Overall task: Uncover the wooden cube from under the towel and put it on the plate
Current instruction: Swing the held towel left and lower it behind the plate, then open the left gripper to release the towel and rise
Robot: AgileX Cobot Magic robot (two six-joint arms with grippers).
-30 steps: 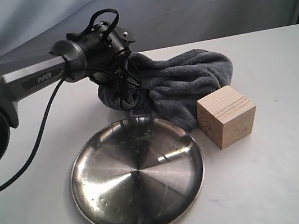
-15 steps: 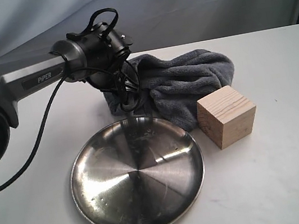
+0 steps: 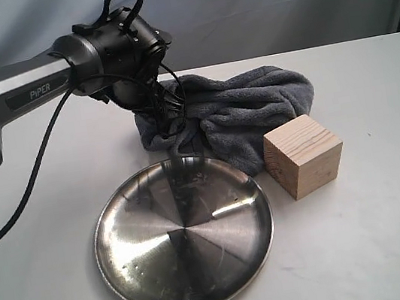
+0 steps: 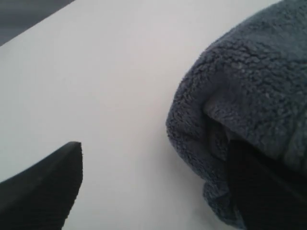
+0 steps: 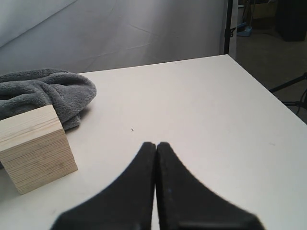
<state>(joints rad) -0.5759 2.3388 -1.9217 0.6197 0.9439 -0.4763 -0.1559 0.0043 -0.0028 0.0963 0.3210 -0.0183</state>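
The wooden cube point(image 3: 304, 156) stands uncovered on the white table, just right of the plate point(image 3: 163, 255), which holds nothing. The blue-grey towel point(image 3: 247, 112) lies bunched behind both and touches the cube's far side. My left gripper point(image 3: 164, 117) hangs over the towel's left end. In the left wrist view the left gripper point(image 4: 153, 153) is open, one finger beside a towel point(image 4: 249, 96) fold and the other over bare table. My right gripper point(image 5: 156, 143) is shut and empty, well above the table to the right of the cube point(image 5: 33, 148) and towel point(image 5: 43, 91).
A black cable point(image 3: 37, 176) loops down from the left arm over the table's left side. The table's right edge point(image 5: 268, 91) drops off beyond the right gripper. A grey cloth backdrop hangs behind the table.
The left wrist has risen and shifted back to the left. The towel's left end still lies on the table. Cube and plate have not moved.
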